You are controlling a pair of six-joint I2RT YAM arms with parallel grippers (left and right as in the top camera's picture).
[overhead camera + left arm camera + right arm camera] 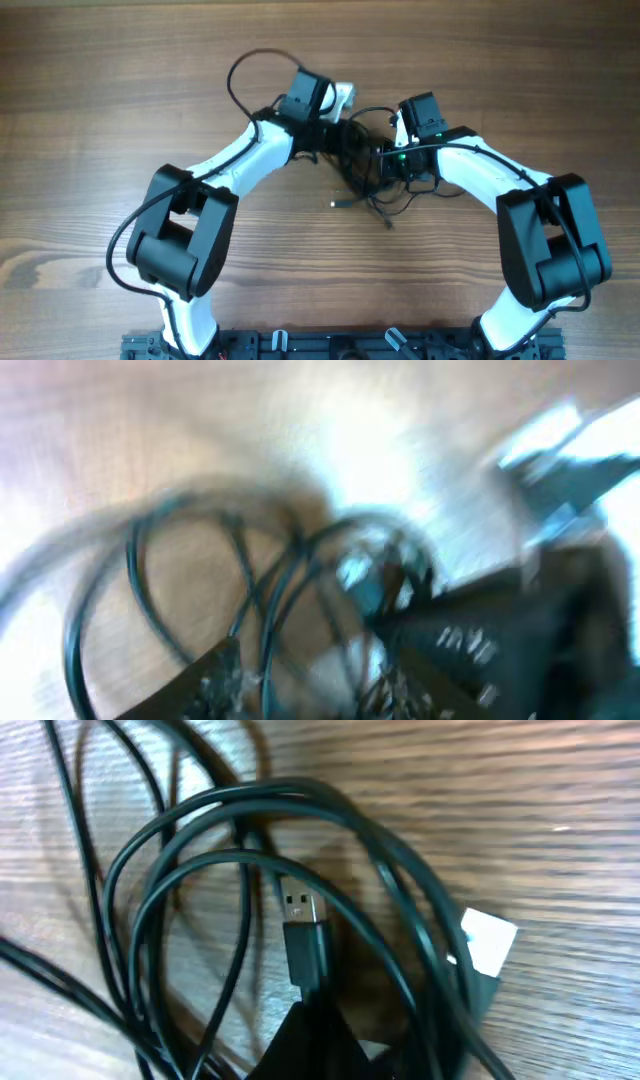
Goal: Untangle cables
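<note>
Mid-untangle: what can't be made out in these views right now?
- Left wrist view: motion blur; whether the left hand is open or gripping the cables is unreadable.
- Overhead: the left arm and right arm cover the tangle; crossings hidden or too small.
- Right wrist view: the right hand is cut off by the bottom edge; the cord behind the USB plug is hidden under it.

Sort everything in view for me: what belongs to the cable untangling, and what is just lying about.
Belongs to the job:
- cables, bundled between the arms
- black USB plug on one of them
- left gripper, at the bundle, too blurred to read
- right gripper, shut on that plug's cable

Just there:
- wooden table
- thicker wires fixed to the arms
</note>
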